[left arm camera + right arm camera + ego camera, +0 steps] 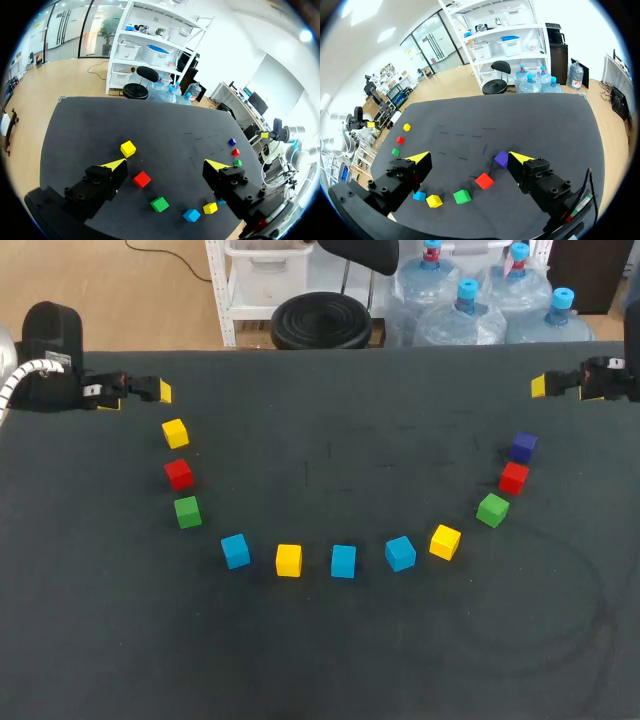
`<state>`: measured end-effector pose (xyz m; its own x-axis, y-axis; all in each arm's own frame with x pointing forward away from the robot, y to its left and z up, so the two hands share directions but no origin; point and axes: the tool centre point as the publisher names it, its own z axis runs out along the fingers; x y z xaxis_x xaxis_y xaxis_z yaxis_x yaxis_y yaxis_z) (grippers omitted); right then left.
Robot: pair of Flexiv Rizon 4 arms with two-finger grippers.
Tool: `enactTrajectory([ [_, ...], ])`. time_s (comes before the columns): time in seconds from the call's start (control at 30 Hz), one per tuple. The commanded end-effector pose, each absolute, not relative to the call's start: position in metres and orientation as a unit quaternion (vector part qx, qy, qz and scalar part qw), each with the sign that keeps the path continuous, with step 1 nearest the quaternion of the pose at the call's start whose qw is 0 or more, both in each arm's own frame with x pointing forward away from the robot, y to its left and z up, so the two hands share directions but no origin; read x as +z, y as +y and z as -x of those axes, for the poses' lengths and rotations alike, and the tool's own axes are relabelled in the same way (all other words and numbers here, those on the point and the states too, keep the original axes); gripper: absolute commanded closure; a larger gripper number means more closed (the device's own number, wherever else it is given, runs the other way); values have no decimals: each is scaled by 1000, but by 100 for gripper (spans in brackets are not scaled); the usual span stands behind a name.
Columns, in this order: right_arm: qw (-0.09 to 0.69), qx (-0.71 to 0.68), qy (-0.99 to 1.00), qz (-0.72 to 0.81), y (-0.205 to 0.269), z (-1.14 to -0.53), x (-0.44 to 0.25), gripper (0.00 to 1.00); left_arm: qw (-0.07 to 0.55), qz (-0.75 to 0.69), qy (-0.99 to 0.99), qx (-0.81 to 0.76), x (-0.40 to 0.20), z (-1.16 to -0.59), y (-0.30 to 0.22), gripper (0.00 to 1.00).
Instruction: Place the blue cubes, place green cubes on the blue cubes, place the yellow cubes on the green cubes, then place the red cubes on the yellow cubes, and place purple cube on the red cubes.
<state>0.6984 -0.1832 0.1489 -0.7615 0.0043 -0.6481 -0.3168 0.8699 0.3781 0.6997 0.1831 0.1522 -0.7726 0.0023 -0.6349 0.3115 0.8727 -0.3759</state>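
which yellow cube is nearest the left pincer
The yellow cube at the arc's left end, beside the red cube, just ahead of the left pincer. The other two lie farther along, by the blue cubes.

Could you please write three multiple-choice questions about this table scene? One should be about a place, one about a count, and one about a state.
1. Which cube lies nearest the right gripper?
A) a yellow cube
B) the purple cube
C) a green cube

2. How many blue cubes are on the table?
A) two
B) three
C) four

3. In what state is the left gripper?
A) open, holding nothing
B) shut on a red cube
C) shut on a yellow cube

Answers:
1 B: in the head view the purple cube ends the arc of cubes on that gripper's side.
2 B: three blue cubes show along the arc's near stretch.
3 A: in the left wrist view its fingers stand wide apart and touch no cube.
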Motion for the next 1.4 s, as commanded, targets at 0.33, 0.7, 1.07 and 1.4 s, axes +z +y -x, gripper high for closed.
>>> enactTrajectory([
  [0.33,334,240,907,86,-183,-698,149,0,329,-88,908,-242,150,-699,185,0],
  [0.7,334,240,907,86,-183,-698,149,0,329,-88,908,-242,150,-699,185,0],
  [1.07,332,234,909,92,-182,-698,151,0,329,-88,908,-242,150,-699,185,0],
  [1.4,271,237,916,178,-140,-678,174,0,329,-88,908,-242,150,-699,185,0],
])
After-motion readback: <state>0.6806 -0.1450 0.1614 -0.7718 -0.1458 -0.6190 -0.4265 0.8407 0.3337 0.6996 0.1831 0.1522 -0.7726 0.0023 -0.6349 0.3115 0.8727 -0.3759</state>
